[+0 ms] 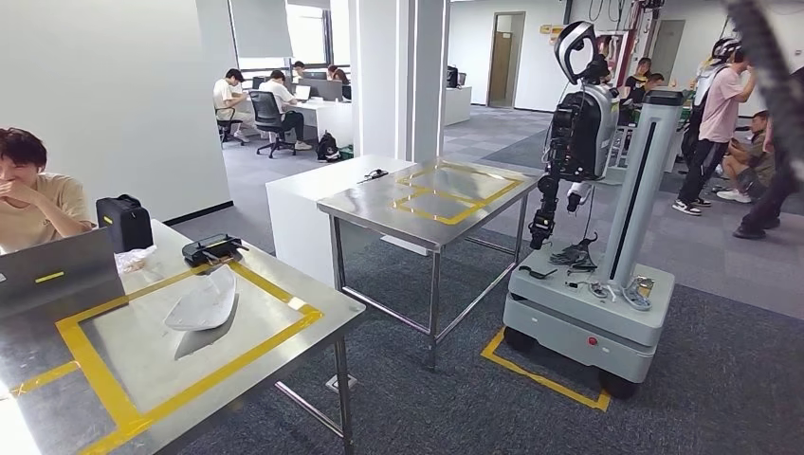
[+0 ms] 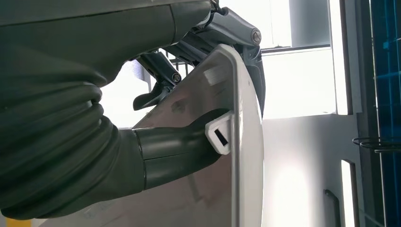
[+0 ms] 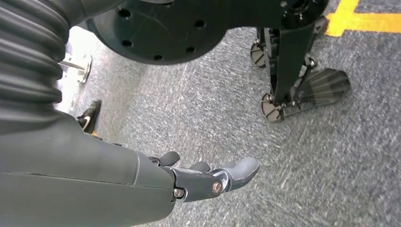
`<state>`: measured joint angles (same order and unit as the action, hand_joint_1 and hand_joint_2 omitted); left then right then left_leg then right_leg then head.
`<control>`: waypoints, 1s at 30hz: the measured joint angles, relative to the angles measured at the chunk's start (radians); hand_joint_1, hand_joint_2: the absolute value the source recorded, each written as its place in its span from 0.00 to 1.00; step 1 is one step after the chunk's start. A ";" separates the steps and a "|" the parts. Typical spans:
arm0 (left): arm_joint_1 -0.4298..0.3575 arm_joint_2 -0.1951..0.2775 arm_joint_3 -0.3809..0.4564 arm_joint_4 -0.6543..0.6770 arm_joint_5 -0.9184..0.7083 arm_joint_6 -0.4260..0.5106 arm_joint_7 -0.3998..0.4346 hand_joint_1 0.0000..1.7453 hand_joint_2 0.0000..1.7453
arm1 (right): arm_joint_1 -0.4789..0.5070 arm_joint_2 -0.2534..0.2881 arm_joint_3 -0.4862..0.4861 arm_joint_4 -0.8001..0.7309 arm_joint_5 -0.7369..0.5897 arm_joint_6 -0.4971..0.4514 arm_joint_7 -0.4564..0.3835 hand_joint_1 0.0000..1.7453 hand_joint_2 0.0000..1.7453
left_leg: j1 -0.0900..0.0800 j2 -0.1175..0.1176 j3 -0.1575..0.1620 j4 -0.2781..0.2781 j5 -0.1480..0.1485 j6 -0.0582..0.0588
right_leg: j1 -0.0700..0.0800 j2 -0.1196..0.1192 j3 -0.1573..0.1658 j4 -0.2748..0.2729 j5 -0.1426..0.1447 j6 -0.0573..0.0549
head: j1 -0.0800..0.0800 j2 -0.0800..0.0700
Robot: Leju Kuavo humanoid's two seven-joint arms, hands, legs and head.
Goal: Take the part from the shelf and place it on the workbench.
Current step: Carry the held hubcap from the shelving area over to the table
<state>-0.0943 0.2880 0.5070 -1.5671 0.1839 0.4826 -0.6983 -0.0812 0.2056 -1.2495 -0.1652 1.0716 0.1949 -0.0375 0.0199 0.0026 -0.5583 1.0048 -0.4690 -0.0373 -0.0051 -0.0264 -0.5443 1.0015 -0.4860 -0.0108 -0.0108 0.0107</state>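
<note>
In the left wrist view my left hand point(image 2: 170, 142) holds a white flat part point(image 2: 246, 179). The thumb lies across its face and the dark fingers point(image 2: 236, 33) hook over its edge. In the head view a similar white curved part point(image 1: 201, 301) rests inside the yellow tape rectangle on the steel workbench point(image 1: 284, 332) at the lower left. My right hand point(image 3: 208, 177) hangs over grey carpet in the right wrist view, its fingers loosely apart and holding nothing.
A person point(image 1: 38, 204) sits behind a laptop point(image 1: 57, 270) at the workbench's far left, beside a black bag point(image 1: 125, 223) and a black device point(image 1: 212, 248). A second steel table point(image 1: 431, 199) stands ahead. Right of it is another robot on a wheeled base point(image 1: 593, 313), with people beyond.
</note>
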 joint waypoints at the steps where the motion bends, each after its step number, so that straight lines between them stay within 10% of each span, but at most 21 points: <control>1: 0.000 0.000 0.000 0.000 0.000 0.000 0.001 1.00 1.00 | 0.000 0.000 0.000 0.000 0.000 0.000 -0.001 0.00 1.00 | -0.001 0.000 0.000 0.001 0.000 0.000 | 0.000 0.000 0.000 0.000 0.000 0.003 | 0.000 0.000; 15: -0.038 0.016 0.000 0.035 0.005 0.007 0.005 1.00 1.00 | 0.000 0.000 0.000 0.000 0.018 0.015 -0.012 0.00 1.00 | -0.003 0.001 -0.001 0.004 -0.001 0.004 | -0.004 0.000 -0.002 0.002 0.001 0.010 | 0.000 0.000; 21: -0.052 0.016 -0.002 0.049 0.005 0.010 -0.001 1.00 1.00 | -0.001 -0.001 0.000 0.000 0.017 0.016 -0.013 0.00 1.00 | -0.003 -0.004 -0.002 -0.003 0.001 0.022 | -0.007 -0.002 -0.003 0.006 -0.004 0.027 | 0.000 0.000; 27: -0.070 0.007 -0.012 0.064 0.004 0.011 -0.002 1.00 1.00 | 0.000 -0.003 0.000 0.000 0.017 0.012 -0.014 0.00 1.00 | 0.000 -0.033 -0.006 -0.005 0.009 0.037 | -0.007 0.023 -0.139 0.288 -0.132 0.027 | 0.001 0.000; 30: -0.084 0.006 -0.016 0.076 0.003 0.011 -0.002 1.00 1.00 | 0.001 -0.006 0.000 0.000 0.017 0.012 -0.014 0.00 1.00 | 0.003 -0.060 -0.012 0.010 0.003 0.027 | -0.009 0.042 -0.076 0.152 -0.049 0.021 | 0.001 0.000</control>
<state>-0.1786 0.2944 0.4911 -1.4908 0.1870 0.4936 -0.7004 -0.0806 0.2001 -1.2497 -0.1652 1.0888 0.2071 -0.0519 0.0230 -0.0575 -0.5704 1.0143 -0.4656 -0.0101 -0.0145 0.0152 -0.6207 1.1536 -0.5351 0.0105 -0.0094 0.0109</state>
